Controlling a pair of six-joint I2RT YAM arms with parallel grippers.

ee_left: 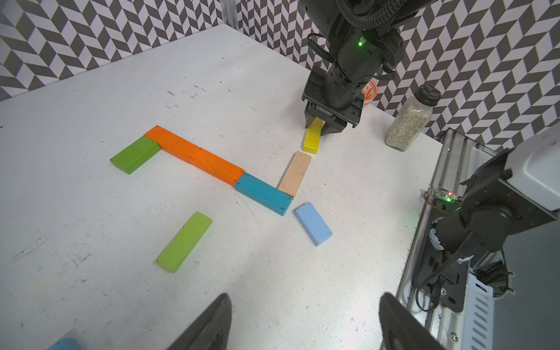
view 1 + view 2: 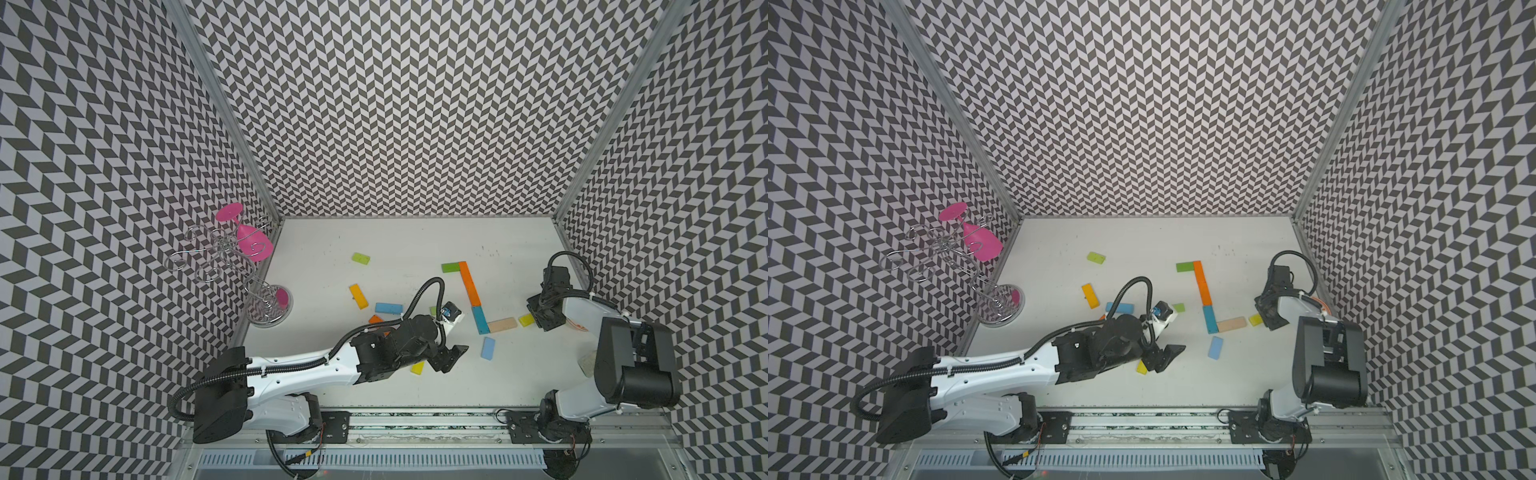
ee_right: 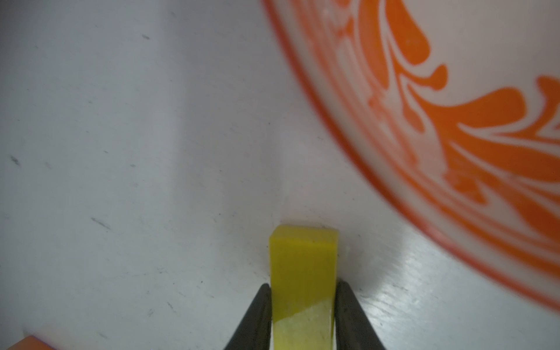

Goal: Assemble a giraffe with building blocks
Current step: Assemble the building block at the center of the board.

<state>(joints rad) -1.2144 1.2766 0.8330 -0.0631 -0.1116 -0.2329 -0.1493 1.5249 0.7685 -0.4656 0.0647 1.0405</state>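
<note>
- Where the white tabletop (image 2: 374, 232) showed in both top views, a flat figure lay right of centre. A dark-green wooden block (image 2: 451, 267) touched the far end of two orange wooden blocks (image 2: 470, 283) set end to end. A teal wooden block (image 2: 480, 320) carried the line nearer, and a beige wooden block (image 2: 503, 324) ran right from the teal block's near part.
- Just right of the beige wooden block lay the lemon-yellow wooden block (image 2: 525, 319), its right end under the right gripper (image 2: 534, 322). From above, the spread of that gripper's jaws could not be told.
- The left gripper (image 2: 1169, 356) hung near the table's middle beside a second yellow block (image 2: 1141, 368). A pale-blue wooden block (image 2: 488, 348) lay loose to its right.
- In the left wrist view the left gripper's fingers (image 1: 212, 321) stood wide apart over bare table. The right gripper (image 1: 317, 128) straddled the right end of the lemon-yellow wooden block (image 1: 312, 141), which lay a narrow gap from the beige wooden block (image 1: 294, 174).
- In the right wrist view two dark fingers (image 3: 257, 315) pressed against both long sides of the lemon-yellow wooden block (image 3: 303, 263), clamped on it. An orange-patterned white bowl (image 3: 454, 121) stood close by.
</note>
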